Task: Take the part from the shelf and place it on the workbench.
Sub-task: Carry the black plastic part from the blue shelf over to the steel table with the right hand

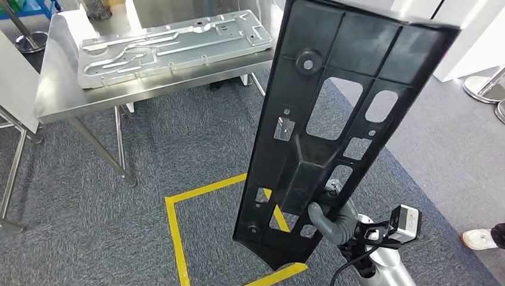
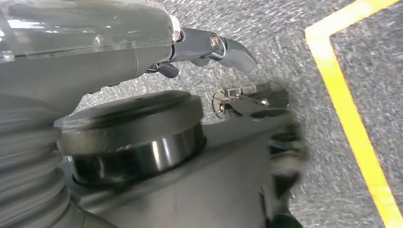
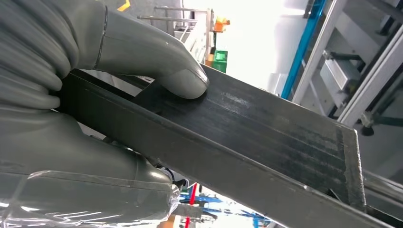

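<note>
The part (image 1: 324, 125) is a long black plastic panel with ribs and several cut-outs. It stands nearly upright in front of me, and my right hand (image 1: 334, 219) grips it near its lower end. In the right wrist view the grey thumb (image 3: 183, 76) presses on the part's flat edge (image 3: 266, 137), with the fingers wrapped beneath it. The steel workbench (image 1: 62, 101) stands ahead to the left, beyond a stretch of carpet. My left hand (image 2: 209, 47) hangs over the carpet with nothing in it, one finger stretched out.
A pressed metal plate (image 1: 172, 47) covers much of the workbench top. A yellow tape square (image 1: 174, 238) marks the carpet below the part. A person's shoe (image 1: 479, 238) is at the right edge. Post bases (image 1: 483, 88) stand at the far right.
</note>
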{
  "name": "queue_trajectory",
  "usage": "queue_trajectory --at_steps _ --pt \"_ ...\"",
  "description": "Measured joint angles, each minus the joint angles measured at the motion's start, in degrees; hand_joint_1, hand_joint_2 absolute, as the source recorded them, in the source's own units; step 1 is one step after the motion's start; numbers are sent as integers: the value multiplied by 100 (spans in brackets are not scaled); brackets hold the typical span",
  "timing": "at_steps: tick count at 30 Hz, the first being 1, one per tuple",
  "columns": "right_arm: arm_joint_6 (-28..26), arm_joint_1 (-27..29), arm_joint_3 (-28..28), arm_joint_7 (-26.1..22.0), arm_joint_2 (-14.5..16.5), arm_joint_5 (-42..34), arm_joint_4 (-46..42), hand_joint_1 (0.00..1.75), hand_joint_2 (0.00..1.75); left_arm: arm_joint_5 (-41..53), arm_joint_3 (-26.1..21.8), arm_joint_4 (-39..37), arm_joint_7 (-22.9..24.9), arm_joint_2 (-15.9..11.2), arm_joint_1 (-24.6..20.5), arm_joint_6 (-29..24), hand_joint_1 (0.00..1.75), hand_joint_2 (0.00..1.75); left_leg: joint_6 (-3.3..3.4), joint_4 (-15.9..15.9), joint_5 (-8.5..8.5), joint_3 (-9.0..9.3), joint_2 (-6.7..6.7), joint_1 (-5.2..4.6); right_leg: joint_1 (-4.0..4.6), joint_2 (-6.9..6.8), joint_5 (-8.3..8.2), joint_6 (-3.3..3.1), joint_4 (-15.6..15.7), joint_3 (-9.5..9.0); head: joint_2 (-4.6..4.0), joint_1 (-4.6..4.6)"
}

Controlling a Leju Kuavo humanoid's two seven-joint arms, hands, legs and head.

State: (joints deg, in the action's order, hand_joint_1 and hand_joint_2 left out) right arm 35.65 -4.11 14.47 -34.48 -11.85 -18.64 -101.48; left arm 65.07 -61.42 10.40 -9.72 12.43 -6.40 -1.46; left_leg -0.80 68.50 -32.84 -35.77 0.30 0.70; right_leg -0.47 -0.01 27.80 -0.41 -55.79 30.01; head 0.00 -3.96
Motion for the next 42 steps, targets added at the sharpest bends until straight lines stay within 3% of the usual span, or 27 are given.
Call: queue_trajectory --at_steps 2,3,5,6,7,10,12,14,15,17,18,19,20,22,23,24,26,27,29,31,32,33,34,37,38,39,42 --pt "14 40 -4 1 -13 3 4 175 175 -5 -2 0 -13 -3 30 9 0 175 -8 575 -33 -473 -4 -1 19 19 128 -13 0 -142 0 1" --pt "21 52 -10 1 -23 4 8 175 175 -5 -3 0 -20 -4 38 16 0 175 -3 546 144 -564 -6 -1 25 33 203 -10 0 -236 0 1" --pt "31 53 -36 1 -50 4 16 175 175 1 -3 0 -30 -6 49 28 0 175 37 -80 747 -454 -13 -7 28 59 379 8 1 -462 0 1" --pt "33 42 -53 1 -64 4 24 175 175 5 -3 0 -29 -7 59 34 0 175 66 -383 960 -349 -24 -27 29 73 465 30 5 -553 0 1" --pt "34 30 -74 4 -80 9 31 175 175 13 -2 0 -29 -8 69 39 0 175 100 -632 1042 -241 -32 -46 26 85 536 61 8 -614 0 1" --pt "36 -6 -142 29 -133 31 47 175 175 34 -2 0 -40 -9 52 51 0 175 200 -884 838 -49 -55 -101 -10 103 567 189 -43 -669 0 -1" --pt "34 -31 -189 51 -167 37 47 175 175 38 -1 0 -56 -9 40 59 0 175 255 -1027 755 133 -66 -75 -29 85 363 259 -484 -462 0 2" --pt "34 -53 -240 70 -206 41 49 175 175 45 0 0 -64 1 38 75 0 175 276 -1165 666 374 -68 -34 -42 62 244 321 -1213 85 0 5" --pt "35 -56 -262 77 -226 44 51 175 175 49 1 0 -63 7 38 83 0 175 279 -1211 606 491 -69 -21 -50 57 330 350 -1518 397 0 6" --pt "38 -54 -308 90 -263 56 60 175 175 54 2 0 -59 20 40 95 0 175 259 -1262 449 735 -77 6 -77 45 730 402 -1788 912 0 7" --pt "39 -56 -332 93 -280 60 65 175 175 55 2 0 -56 24 41 98 0 175 241 -1271 354 868 -84 24 -90 34 887 419 -1720 1068 0 7" --pt "40 -57 -358 96 -298 64 70 175 175 55 2 0 -54 29 41 100 0 175 217 -1274 247 1012 -91 45 -102 19 896 433 -1529 1159 0 7" --pt "41 -56 -384 99 -314 66 76 175 175 55 2 0 -52 33 40 102 0 175 190 -1278 136 1151 -95 64 -115 -7 666 446 -1232 1196 0 8" --pt "43 -57 -417 106 -337 70 105 175 175 56 2 -1 -47 38 35 103 0 175 122 -1275 -88 1397 -97 66 -124 -92 -325 424 -569 1220 -1 9" --pt "45 -59 -425 114 -344 74 121 175 175 56 3 -1 -39 38 29 104 0 175 79 -1299 -184 1483 -93 52 -119 -115 -738 385 -383 1222 -1 9" --pt "51 -63 -430 122 -347 77 133 175 175 57 3 -1 -30 38 19 104 0 175 31 -1314 -234 1560 -87 38 -110 -120 -968 329 -302 1226 -1 8" --pt "77 -89 -445 133 -349 79 139 175 175 56 4 -1 -12 37 -4 103 0 175 -61 -1190 -157 1549 -70 42 -103 -79 -920 205 -322 1182 0 5" --pt "99 -102 -455 135 -350 76 140 175 175 55 4 0 -7 36 -13 102 0 175 -92 -962 -68 1449 -64 52 -101 -66 -876 147 -307 1143 0 4" --pt "142 -114 -469 139 -351 73 143 175 175 49 4 0 -1 37 -22 97 0 175 -108 -302 -82 1049 -62 61 -80 -42 -783 51 -281 1047 0 4" --pt "171 -114 -474 144 -352 72 156 175 175 39 4 0 1 37 -16 91 0 175 -91 246 -488 602 -62 45 -31 -15 -680 -11 -275 941 0 5" --pt "183 -114 -474 145 -351 72 167 175 175 35 4 0 2 37 -11 89 0 175 -72 367 -709 428 -63 29 1 -1 -627 -33 -275 878 0 5" --pt "194 -113 -475 146 -351 72 180 175 175 33 4 0 1 36 -8 87 0 175 -41 354 -816 318 -62 7 35 11 -576 -52 -276 812 0 5" --pt "206 -114 -476 148 -351 72 192 175 175 31 4 0 -4 36 -7 87 0 175 12 194 -744 275 -63 -20 73 20 -528 -68 -276 740 0 5" --pt "230 -116 -486 147 -351 69 215 175 175 31 4 1 -31 20 -12 82 0 175 291 -702 136 402 -84 -165 146 33 -429 -97 -267 568 0 7" --pt "228 -111 -493 145 -351 66 222 175 175 33 4 1 -43 11 -16 78 0 175 366 -892 309 433 -105 -212 145 44 -411 -83 -264 541 0 7" --pt "224 -98 -501 143 -350 64 229 175 175 36 4 1 -53 4 -17 74 0 175 418 -983 391 440 -124 -247 132 57 -399 -63 -262 529 0 7" --pt "201 -44 -534 135 -359 63 227 175 175 49 6 1 -76 14 -15 63 0 175 444 -1133 540 487 -132 -231 128 89 -395 13 -238 505 0 4"
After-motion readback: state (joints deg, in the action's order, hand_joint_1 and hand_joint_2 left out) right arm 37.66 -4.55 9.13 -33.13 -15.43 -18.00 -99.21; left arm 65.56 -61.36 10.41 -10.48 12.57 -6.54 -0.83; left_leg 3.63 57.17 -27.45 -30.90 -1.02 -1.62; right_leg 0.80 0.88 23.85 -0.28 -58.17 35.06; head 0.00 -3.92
